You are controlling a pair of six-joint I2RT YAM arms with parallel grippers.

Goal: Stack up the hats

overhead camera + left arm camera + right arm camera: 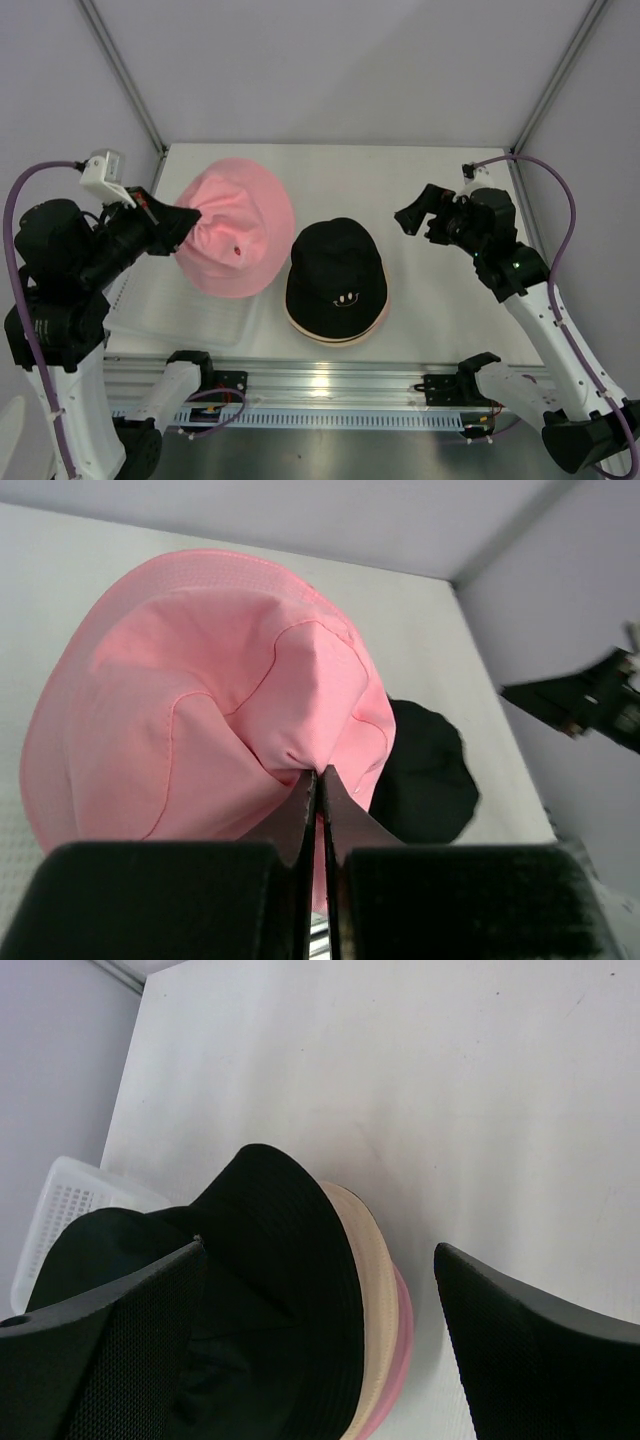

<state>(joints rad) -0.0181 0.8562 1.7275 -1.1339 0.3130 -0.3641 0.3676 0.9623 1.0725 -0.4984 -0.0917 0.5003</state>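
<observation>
White table, left hand pinching pink hat, crown leftward, right hand spread

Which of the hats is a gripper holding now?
The single pink hat on the left: the left gripper is shut on its fabric. The black hat lies apart, with no gripper on it.

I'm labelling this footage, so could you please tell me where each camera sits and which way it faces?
Top external: above and behind the robot, facing down at the table; left arm and right arm show.
Left wrist: left arm, along its shut fingers at the pink hat.
Right wrist: right arm, past its open fingers at the black hat.
Both wrist views share the black hat.
</observation>
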